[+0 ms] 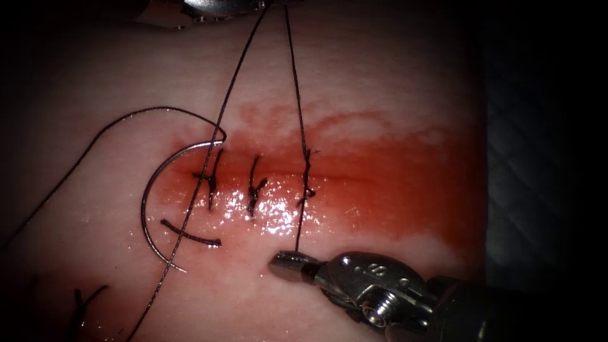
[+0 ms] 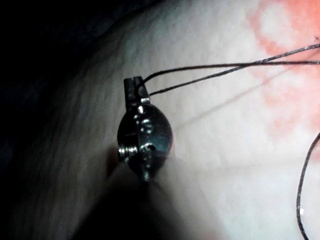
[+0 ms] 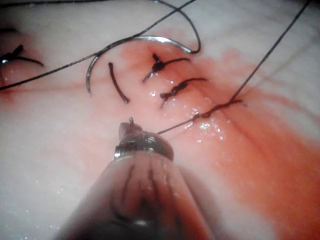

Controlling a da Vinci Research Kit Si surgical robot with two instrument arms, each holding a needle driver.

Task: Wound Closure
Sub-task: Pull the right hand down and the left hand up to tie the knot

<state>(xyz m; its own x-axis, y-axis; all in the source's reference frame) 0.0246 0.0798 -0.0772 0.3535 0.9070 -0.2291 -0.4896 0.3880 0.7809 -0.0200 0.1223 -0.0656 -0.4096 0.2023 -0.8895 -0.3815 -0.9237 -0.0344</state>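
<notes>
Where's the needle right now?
In the endoscope view the needle lies free on the tissue at the cut's left end, beside the leftmost stitch; neither tool holds it.

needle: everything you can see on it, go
The needle is a thin, shiny, half-round arc of bare metal, lying loose on the tissue at the left end of the cut. No jaws hold it and neither end looks buried. Its thread leaves the upper end near the leftmost stitch; the sharp end points lower right. A taut strand crosses over it, and a cut end of thread lies inside its curve.
</notes>
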